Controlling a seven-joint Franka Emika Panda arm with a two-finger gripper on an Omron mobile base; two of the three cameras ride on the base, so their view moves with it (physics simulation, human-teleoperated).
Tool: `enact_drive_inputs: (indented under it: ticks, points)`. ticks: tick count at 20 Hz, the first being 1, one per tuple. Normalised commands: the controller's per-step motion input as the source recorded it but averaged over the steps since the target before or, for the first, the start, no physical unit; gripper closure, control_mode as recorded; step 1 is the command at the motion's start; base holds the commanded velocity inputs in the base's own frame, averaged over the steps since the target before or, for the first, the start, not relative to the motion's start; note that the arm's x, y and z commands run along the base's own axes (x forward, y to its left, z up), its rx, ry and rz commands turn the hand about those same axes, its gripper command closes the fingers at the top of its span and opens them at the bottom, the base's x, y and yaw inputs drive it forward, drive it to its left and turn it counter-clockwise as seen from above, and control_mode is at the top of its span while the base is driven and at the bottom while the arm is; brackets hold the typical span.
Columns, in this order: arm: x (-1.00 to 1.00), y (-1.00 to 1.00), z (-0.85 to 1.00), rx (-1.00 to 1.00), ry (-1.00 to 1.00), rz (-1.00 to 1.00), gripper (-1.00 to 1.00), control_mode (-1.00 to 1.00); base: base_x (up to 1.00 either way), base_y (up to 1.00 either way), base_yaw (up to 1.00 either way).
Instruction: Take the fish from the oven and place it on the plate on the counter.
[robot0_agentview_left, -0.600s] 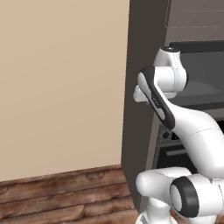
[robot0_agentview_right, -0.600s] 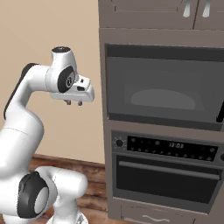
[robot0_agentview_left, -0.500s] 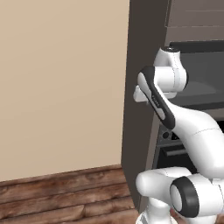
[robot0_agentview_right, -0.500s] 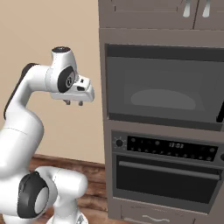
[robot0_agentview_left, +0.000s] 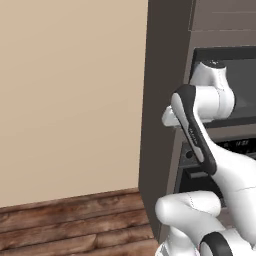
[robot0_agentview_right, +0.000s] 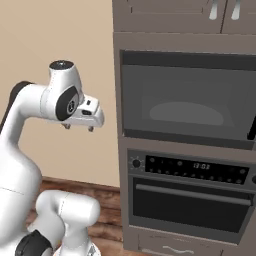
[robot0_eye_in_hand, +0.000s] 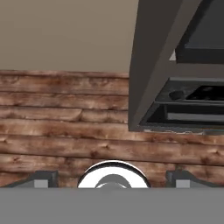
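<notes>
While spread wide and empty, gripper (robot0_agentview_right: 78, 128) hangs left of, above closed oven (robot0_agentview_right: 187, 192), well apart.

The oven (robot0_agentview_right: 189, 200) door is shut, its inside hidden; the right edge cuts off its handle.

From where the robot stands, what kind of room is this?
Most likely a home kitchen. A built-in oven with knobs and a digital display sits in a tall cabinet, a second glass-fronted appliance is above it, and the floor is wood planks.
</notes>
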Motion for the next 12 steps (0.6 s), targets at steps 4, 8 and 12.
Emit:
enact_drive_inputs:
  ticks: [4, 8, 12]
  points:
    - [-0.93, -0.32, -0.34, 0.00, -0.14, -0.09, -1.00, -1.00, 0.00, 0.00, 0.00]
    - [-0.55, -0.54, -0.39, 0.11, -0.01, -0.19, -1.00, -1.00, 0.00, 0.00, 0.00]
    - [-0.23, -0.78, -0.47, 0.20, 0.00, -0.27, -1.00, -1.00, 0.00, 0.00, 0.00]
